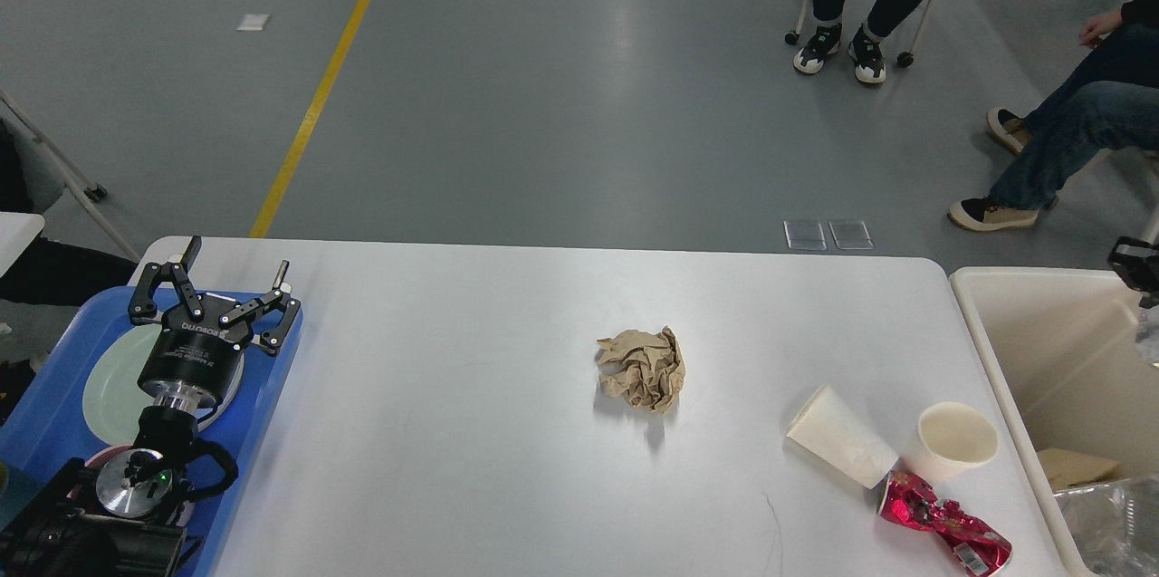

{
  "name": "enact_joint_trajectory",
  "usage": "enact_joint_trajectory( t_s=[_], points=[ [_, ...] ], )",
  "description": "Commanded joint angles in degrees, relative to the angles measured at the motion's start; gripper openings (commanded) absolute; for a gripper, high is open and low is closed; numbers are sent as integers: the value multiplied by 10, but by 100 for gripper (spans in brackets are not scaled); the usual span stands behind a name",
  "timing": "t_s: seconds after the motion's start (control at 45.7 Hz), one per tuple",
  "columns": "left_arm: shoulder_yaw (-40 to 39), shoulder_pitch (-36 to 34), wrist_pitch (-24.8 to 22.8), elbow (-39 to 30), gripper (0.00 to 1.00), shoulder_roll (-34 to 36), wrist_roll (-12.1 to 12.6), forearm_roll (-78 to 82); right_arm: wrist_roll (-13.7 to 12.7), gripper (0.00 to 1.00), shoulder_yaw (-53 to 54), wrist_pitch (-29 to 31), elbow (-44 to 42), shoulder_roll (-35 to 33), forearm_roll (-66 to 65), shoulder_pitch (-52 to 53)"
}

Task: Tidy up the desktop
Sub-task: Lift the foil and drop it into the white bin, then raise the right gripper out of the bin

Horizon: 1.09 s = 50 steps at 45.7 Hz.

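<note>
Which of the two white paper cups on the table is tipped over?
The left white paper cup is tipped, lying on its side on the white table. The right white paper cup stands upright, its open mouth facing up.

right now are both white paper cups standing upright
No, one white paper cup lies on its side beside the upright one.

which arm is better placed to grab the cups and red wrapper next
Right, probably. The tipped cup, upright cup and red wrapper sit at the desktop's right end beside the beige bin, where the right claw is. The left claw hovers over the blue tray.
</note>
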Motion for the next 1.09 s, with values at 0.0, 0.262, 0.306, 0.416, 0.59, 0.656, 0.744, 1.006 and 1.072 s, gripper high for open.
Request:
enact_joint_trajectory(
  t_s=[0.0, 0.262, 0.306, 0.416, 0.59, 0.656, 0.744, 1.006, 1.072],
  points=[
    [0, 0, 0, 0, 96, 0, 0, 0, -1, 0, 52, -5, -104, -15, -2, -105],
    [0, 0, 0, 0, 96, 0, 1, 0, 1, 0, 162, -9, -317, -17, 2, -330],
    [0, 1, 0, 0, 96, 0, 1, 0, 1, 0, 187, -9, -341, -15, 2, -360],
    [0, 0, 0, 0, 96, 0, 1, 0, -2, 0, 221, -32, -392, -5, 0, -431],
    [0, 0, 0, 0, 96, 0, 0, 0, -2, 0, 239, -78, -470, 45, 7, -531],
    [0, 0, 0, 0, 96, 0, 0, 0, -2, 0, 252, -84, -484, 59, 7, -551],
    [0, 0, 0, 0, 96, 0, 1, 0, -2, 0, 257, -96, -486, 68, 7, -568],
    [0, 0, 0, 0, 96, 0, 0, 0, -2, 13, 253, -138, -487, 120, 6, -605],
    [0, 0, 0, 0, 96, 0, 1, 0, -2, 30, 254, -139, -487, 120, 6, -605]
  ],
)
